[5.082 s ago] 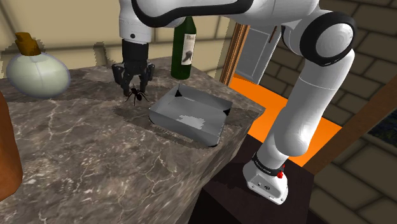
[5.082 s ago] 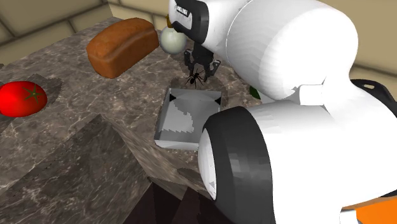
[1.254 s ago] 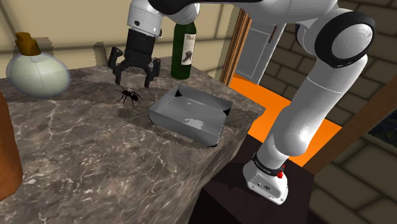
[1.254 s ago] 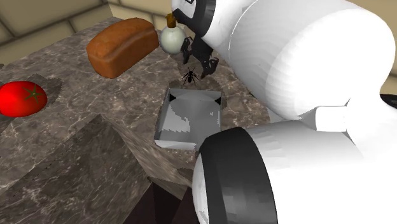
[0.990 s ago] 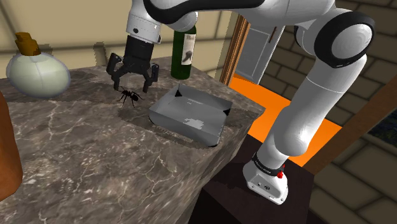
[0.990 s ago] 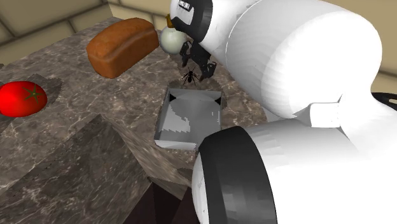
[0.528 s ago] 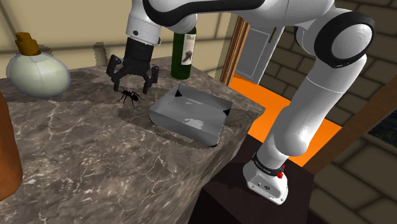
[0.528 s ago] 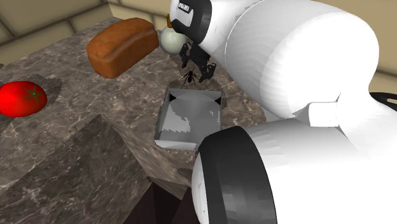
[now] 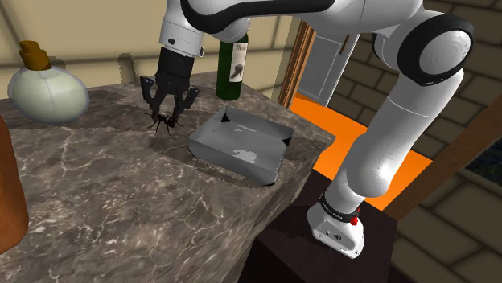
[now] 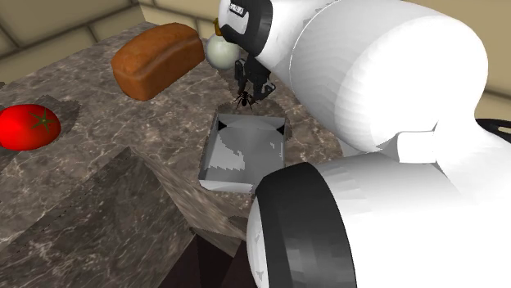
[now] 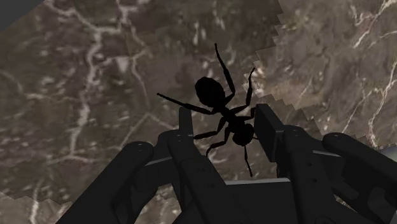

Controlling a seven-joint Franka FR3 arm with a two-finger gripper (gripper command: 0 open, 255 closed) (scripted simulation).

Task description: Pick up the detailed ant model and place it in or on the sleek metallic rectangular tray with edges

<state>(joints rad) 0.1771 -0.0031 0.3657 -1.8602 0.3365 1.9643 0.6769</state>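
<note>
Now, shoulder view: black ant model (image 9: 163, 122) on brown marbled counter (image 9: 121, 189), nine o'clock of the grey rimmed rectangular tray (image 9: 233, 161), black two-finger gripper (image 9: 167, 113) straddling it. Second exterior view: tray (image 10: 214, 155) empty. Wrist view: fingers (image 11: 184, 131) apart, flanking the ant unpinched; grasp, carry, placement pending.

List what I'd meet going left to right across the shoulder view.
From the left: brown loaf → round pale flask → ant → grey tray → arm's white base. I left out the green wine bottle, since it stands within the tray's span.
</note>
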